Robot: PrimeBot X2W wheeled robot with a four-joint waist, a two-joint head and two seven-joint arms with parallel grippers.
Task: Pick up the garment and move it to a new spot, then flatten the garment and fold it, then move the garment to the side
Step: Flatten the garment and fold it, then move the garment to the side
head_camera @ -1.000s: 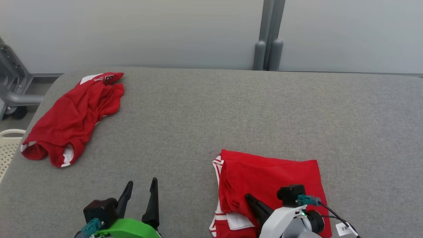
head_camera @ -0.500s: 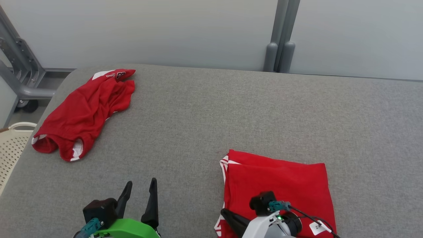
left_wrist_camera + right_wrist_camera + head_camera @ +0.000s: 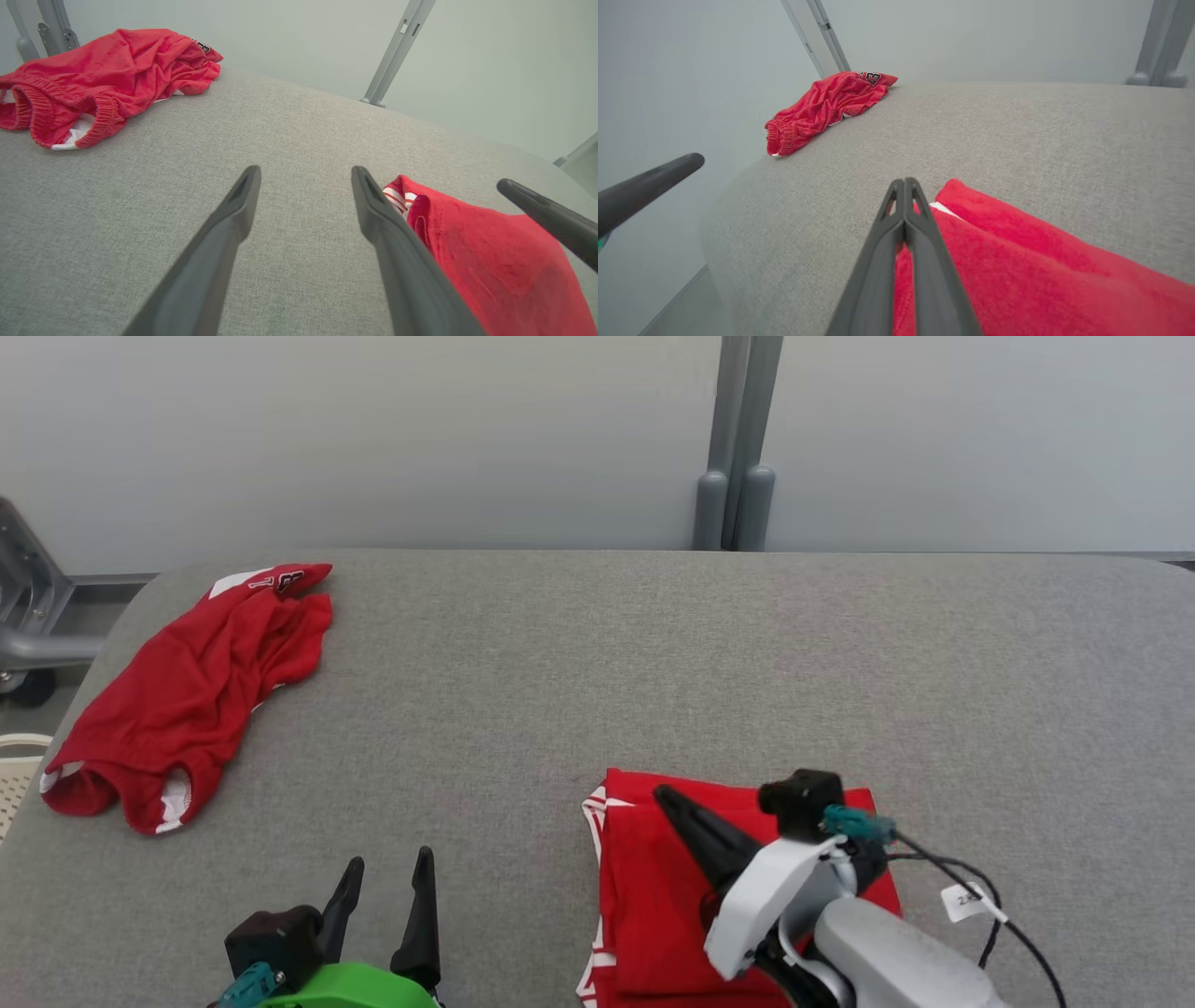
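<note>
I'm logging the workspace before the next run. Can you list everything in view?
folded garment: one, red with white trim, near edge of the table, right of centre
crumpled garment: one, red with white trim, far left part of the table
table: one, grey fabric top, spans the head view
posts: two, grey, side by side against the pale wall behind the table
metal frame: one, grey, on the floor past the table's left end
basket: one, cream, perforated, at the left edge beside the table
tag: one, white, on the right arm's black cable
left gripper: one, dark fingers, green wrist, open, over bare table
right gripper: one, dark fingers, white wrist, shut, over the folded garment
</note>
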